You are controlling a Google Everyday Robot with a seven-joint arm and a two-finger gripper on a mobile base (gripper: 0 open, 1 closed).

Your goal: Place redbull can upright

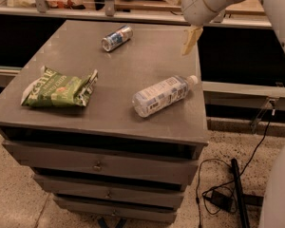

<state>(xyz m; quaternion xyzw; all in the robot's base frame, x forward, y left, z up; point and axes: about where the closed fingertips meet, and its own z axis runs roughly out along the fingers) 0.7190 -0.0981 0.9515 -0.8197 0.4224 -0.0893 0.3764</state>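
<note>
The redbull can (117, 37) lies on its side at the back of the grey cabinet top (142, 61), blue and silver, with one silver end facing front-left. My gripper (192, 39) hangs from the white arm (204, 4) above the cabinet's back right edge, well to the right of the can and not touching it. It holds nothing that I can see.
A clear plastic bottle with a white cap (161, 95) lies on its side at the front right. A green chip bag (59, 88) lies at the front left. Drawers sit below the top. A black cable and adapter (221, 198) lie on the floor at the right.
</note>
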